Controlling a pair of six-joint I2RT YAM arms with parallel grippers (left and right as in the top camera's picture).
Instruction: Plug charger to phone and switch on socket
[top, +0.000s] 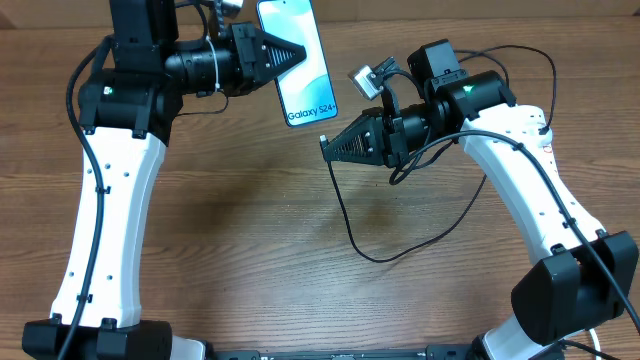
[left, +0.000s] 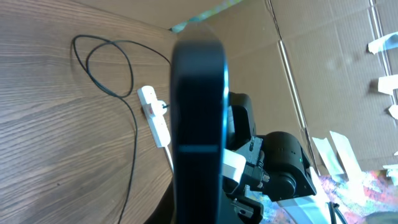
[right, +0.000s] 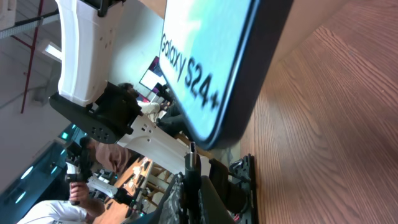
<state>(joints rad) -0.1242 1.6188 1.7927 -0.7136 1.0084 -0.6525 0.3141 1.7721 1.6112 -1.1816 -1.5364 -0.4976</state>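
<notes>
Overhead, left gripper (top: 302, 54) clenches the slim dark-edged phone (top: 308, 95) at twelve o'clock, right gripper (top: 327, 148) pinches the tip of the thin black charger cable (top: 345, 215) at its five o'clock corner, not yet plugged; the white plastic socket strip (left: 155, 118) likely awaits switching.

Wood-grain table (top: 250, 230) fills the shot, the thin black cable (left: 135, 148) trailing loose and looped across its boards, and the white socket (left: 155, 117) lying flat just beside that cable.
</notes>
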